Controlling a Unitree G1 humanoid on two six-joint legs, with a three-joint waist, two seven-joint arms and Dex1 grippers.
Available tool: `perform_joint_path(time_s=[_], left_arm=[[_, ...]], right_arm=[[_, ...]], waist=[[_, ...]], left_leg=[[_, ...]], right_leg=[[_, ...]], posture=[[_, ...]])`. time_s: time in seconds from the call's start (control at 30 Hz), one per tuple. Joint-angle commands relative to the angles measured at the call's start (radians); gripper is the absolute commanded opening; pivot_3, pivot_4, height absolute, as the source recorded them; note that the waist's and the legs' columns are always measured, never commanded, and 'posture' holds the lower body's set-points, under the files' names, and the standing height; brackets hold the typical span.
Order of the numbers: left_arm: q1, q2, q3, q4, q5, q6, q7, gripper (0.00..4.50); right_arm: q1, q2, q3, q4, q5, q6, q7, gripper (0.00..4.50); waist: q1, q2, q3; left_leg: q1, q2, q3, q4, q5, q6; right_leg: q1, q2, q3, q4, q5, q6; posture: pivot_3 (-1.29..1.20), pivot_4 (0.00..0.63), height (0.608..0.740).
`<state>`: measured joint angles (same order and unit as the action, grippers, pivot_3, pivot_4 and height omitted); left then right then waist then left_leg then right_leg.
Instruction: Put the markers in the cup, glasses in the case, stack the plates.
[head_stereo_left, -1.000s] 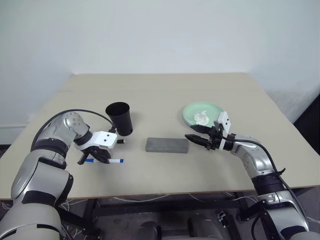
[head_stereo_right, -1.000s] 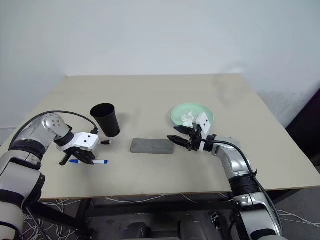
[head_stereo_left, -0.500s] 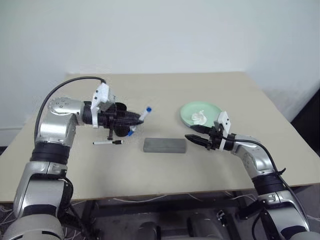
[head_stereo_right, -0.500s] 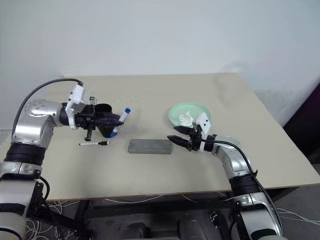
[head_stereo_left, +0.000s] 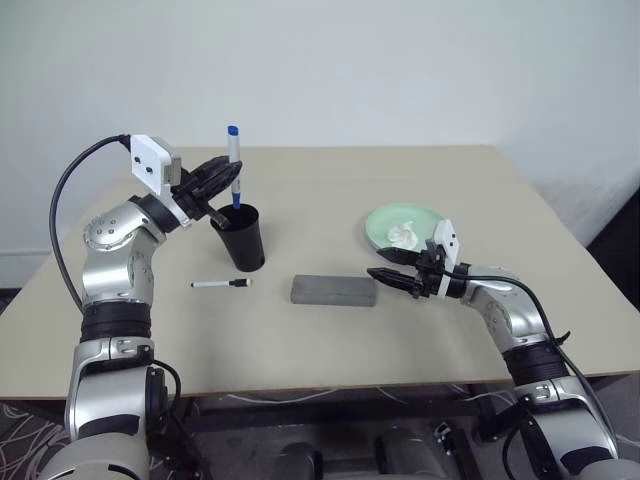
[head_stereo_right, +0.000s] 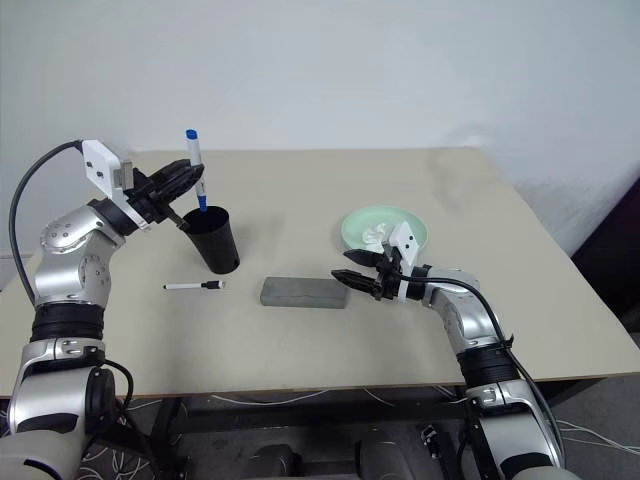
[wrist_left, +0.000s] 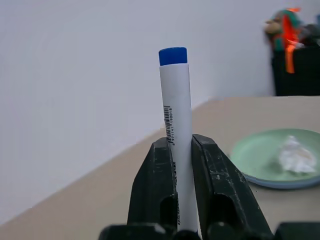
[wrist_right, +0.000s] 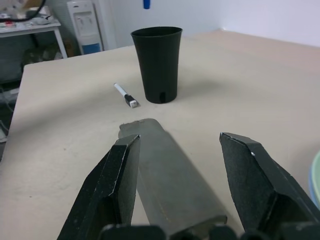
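- The left gripper (head_stereo_left: 222, 183) is clamped on the blue marker (head_stereo_left: 234, 165), holding it upright above the cup (head_stereo_left: 239, 236), lower tip just over the rim.
- Risk: the tip sits near the rim's edge; released off-centre, the marker could strike the rim, bounce out and roll across the table (head_stereo_left: 330, 340).
- Risk: the cup is light and tapered; a nudge from the fingers (wrist_left: 155, 185) or the marker on the way down could tip it.
- The black marker (head_stereo_left: 220, 284) lies flat on the table just in front of the cup; a toppled cup could knock it away.
- The right gripper (head_stereo_right: 346, 278) hovers with jaws apart, holding nothing, just beside the end of the case (head_stereo_right: 303, 292), which looks closed.
- The green plate (head_stereo_right: 405, 222) holds a crumpled tissue (head_stereo_right: 377, 236), with the blue plate's edge showing beneath it in the left wrist view.
- I cannot make out the glasses.
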<state>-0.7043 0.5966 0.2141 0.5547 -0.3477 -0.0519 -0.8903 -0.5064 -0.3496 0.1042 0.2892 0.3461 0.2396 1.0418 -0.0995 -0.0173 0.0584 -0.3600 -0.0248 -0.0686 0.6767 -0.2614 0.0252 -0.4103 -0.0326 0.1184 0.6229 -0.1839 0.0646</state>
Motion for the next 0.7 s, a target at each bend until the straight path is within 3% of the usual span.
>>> perform_joint_path(time_s=[0.03, 0.57, 0.7], left_arm=[[-0.03, -0.011, 0.027, 0.072, 0.019, -0.085, 0.04, 0.07], [-0.125, -0.083, 0.014, 0.407, 0.067, -0.264, 0.065, 0.07], [-0.132, -0.089, 0.015, 0.428, 0.073, -0.272, 0.059, 1.35]], right_arm=[[-0.031, -0.005, -0.01, -0.011, -0.004, -0.013, 0.007, 2.75], [-0.016, -0.009, -0.02, -0.03, -0.008, -0.005, -0.003, 2.75], [-0.011, -0.01, -0.021, -0.034, -0.007, -0.005, -0.006, 2.75]], waist=[[0.0, 0.0, 0.0], [-0.001, 0.0, 0.0], [0.0, 0.0, 0.0]], left_leg=[[0.0, 0.0, 0.0, 0.0, 0.0, 0.0], [-0.001, -0.001, 0.0, 0.0, 0.0, 0.0], [-0.001, -0.001, 0.0, 0.0, 0.0, 0.0]], right_leg=[[0.0, 0.0, 0.0, 0.0, 0.0, 0.0], [0.0, 0.0, 0.0, -0.001, 0.0, 0.0], [0.0, 0.0, 0.0, 0.0, 0.0, 0.0]], posture=[[0.0, 0.0, 0.737], [0.0, 0.0, 0.737], [0.0, 0.0, 0.737]])
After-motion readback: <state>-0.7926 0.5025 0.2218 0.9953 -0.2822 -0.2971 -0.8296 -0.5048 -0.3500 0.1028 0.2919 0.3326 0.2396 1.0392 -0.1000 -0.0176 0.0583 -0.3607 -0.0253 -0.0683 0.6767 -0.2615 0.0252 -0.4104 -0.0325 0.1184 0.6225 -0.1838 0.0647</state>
